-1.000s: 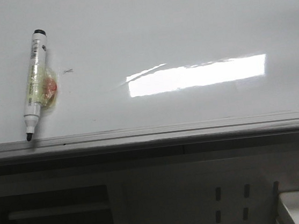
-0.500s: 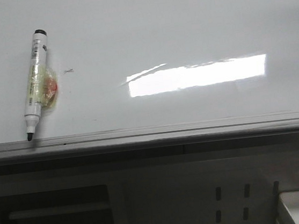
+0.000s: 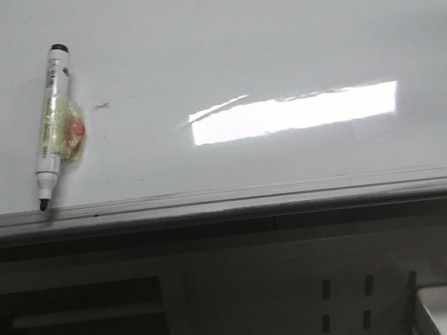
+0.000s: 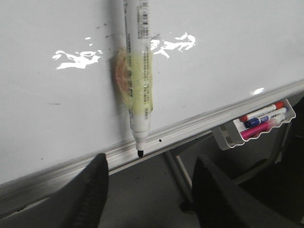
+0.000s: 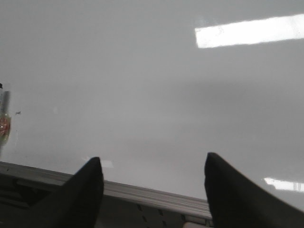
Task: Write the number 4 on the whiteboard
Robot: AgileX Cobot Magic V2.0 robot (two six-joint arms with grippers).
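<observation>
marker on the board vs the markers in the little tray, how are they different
The marker on the board is white-bodied with a black tip, uncapped, standing nearly upright against the whiteboard with yellowish tape around its middle. The tray markers lie almost flat side by side in the tray, below the board's rail, with red, blue and pink colouring. All are slim, pen-shaped markers. Neither open gripper holds any.

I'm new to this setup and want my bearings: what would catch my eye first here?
The marker stuck to the whiteboard at its left, uncapped tip down by the grey edge rail. Next, the bright rectangular light reflection mid-board. No 4 is written yet, and the open left gripper sits just below the marker's tip.
</observation>
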